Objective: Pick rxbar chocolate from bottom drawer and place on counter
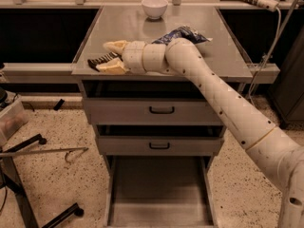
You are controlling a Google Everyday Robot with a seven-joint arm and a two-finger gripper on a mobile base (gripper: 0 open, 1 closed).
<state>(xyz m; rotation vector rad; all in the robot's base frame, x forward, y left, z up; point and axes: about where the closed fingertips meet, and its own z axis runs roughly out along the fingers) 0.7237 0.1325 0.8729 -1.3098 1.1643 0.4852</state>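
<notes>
The rxbar chocolate (98,61), a small black bar with pale lettering, lies on the counter (123,25) at its front left corner. My gripper (105,57) reaches leftward over the counter. Its two pale fingers are spread open, one on each side of the bar's near end (115,45), and do not clamp it. The bottom drawer (159,194) is pulled out below, and its grey floor shows nothing on it. My arm crosses the picture from the lower right.
A blue-and-white snack bag (184,33) lies on the counter behind my arm. A white bowl (155,6) stands at the counter's back. Two shut drawer fronts with black handles (161,110) sit above the open drawer. A black stand (28,175) is at the left on the floor.
</notes>
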